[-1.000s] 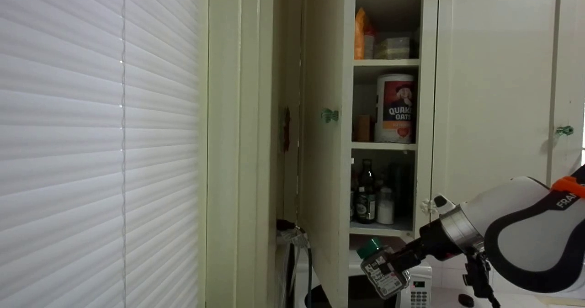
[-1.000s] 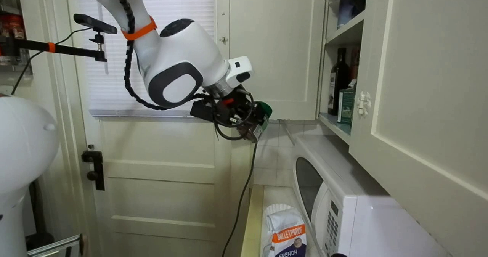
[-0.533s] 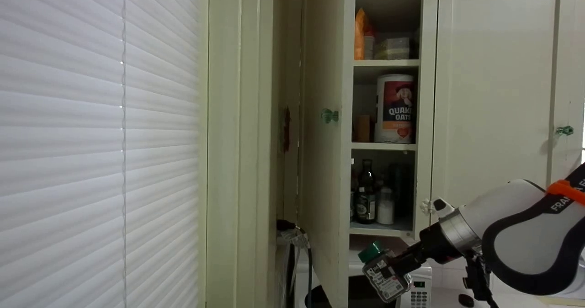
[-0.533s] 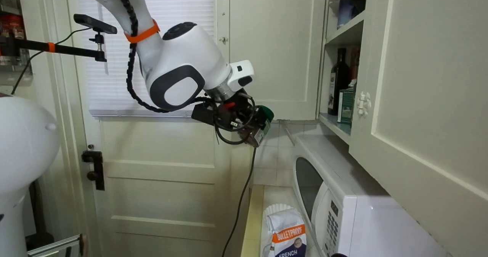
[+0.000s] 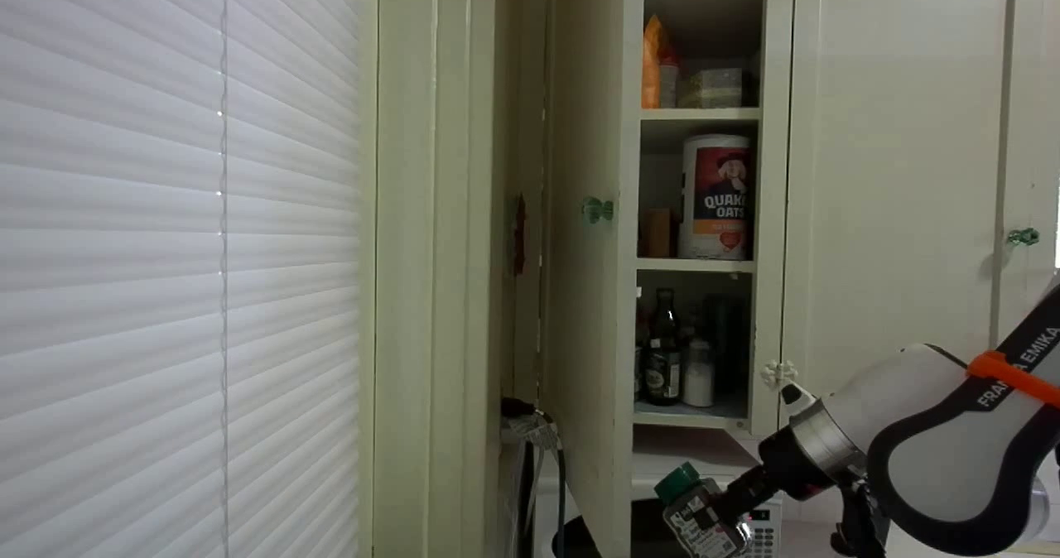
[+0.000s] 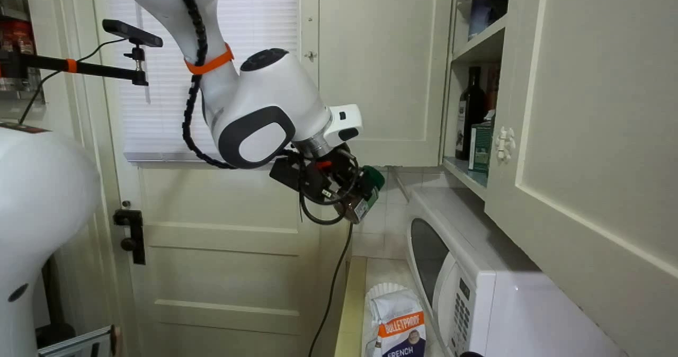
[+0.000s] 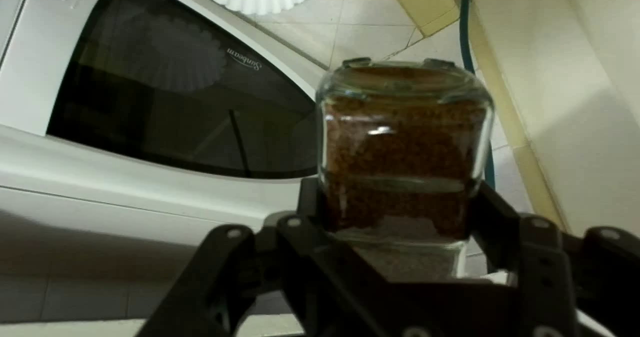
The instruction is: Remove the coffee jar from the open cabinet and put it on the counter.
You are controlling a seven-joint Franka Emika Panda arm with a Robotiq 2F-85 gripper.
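Note:
The coffee jar is a small clear jar with brown contents, a green lid and a label. It shows in both exterior views (image 5: 694,535) (image 6: 361,208) and fills the middle of the wrist view (image 7: 400,147). My gripper (image 7: 397,207) is shut on its sides. The jar is tilted and held in the air, outside the open cabinet (image 5: 696,265) and below its lowest visible shelf. The counter (image 6: 391,270) lies below the jar, in front of the microwave; it also shows in the wrist view (image 7: 367,4). The jar's lid is hidden in the wrist view.
A white microwave (image 6: 479,299) stands beside the counter strip. A white and orange bag (image 6: 397,325) and white paper filters (image 6: 384,289) are on the counter. The open cabinet door (image 5: 584,334) stands out near the jar. A dark cable (image 6: 335,280) hangs below my gripper.
My gripper and the jar have moved down in both exterior views. The jar stays in its grip. The cabinet and counter items have not moved.

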